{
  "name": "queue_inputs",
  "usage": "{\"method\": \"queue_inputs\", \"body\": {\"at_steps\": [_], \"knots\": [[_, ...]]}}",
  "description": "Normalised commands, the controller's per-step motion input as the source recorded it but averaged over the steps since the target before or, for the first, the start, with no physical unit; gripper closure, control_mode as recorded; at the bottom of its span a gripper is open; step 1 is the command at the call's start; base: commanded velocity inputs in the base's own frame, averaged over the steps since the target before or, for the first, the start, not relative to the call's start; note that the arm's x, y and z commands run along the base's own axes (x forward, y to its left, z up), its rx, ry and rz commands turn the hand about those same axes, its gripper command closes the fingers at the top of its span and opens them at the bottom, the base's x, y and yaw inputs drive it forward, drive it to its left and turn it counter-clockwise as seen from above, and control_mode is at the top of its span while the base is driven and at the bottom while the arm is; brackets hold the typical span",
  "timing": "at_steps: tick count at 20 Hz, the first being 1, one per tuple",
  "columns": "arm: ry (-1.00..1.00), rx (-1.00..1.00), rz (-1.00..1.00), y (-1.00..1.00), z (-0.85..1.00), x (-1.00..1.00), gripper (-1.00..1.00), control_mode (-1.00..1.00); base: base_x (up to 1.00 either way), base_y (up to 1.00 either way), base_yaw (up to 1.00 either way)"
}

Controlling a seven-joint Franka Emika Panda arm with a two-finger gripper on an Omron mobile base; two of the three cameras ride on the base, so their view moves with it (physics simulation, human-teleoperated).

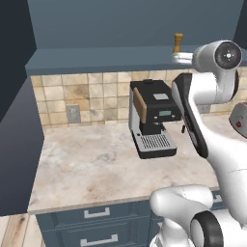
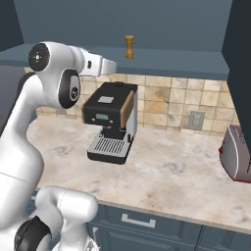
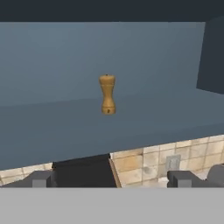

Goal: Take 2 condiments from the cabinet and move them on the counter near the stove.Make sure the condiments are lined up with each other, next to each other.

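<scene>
Tan-orange bottle (image 3: 107,94) is seen upright on the cabinet shelf (image 3: 52,127), straight ahead of the wide-open claw (image 3: 111,178) (nothing held).

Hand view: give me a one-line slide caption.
Open gripper faces a tan-orange bottle standing upright on the cabinet shelf, above the black coffee machine.

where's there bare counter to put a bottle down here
Widest bare stretch of counter: left of the coffee machine, running to the front edge and back to the tiled wall. A second patch lies between the coffee machine and the red toaster. The shelf is bare around the tan bottle. Tightest behind the machine.
</scene>
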Motion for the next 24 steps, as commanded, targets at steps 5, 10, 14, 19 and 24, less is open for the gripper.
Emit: {"method": "queue_inputs", "body": {"at_steps": [5, 10, 14, 19, 24], "knots": [[0.06, 0.05, 0.0, -0.06, 0.23, 0.45, -1.0, -1.0, 0.0, 0.0, 0.0], [0.06, 0.01, 0.0, -0.1, 0.06, 0.49, -1.0, -1.0, 0.0, 0.0, 0.0], [0.01, 0.0, 0.0, -0.17, 0.0, 0.46, -1.0, -1.0, 0.0, 0.0, 0.0], [0.0, 0.0, 0.0, -0.11, 0.0, 0.48, -1.0, -1.0, 0.0, 0.0, 0.0], [0.04, 0.0, 0.0, -0.07, 0.0, 0.46, -1.0, -1.0, 0.0, 0.0, 0.0]]}}
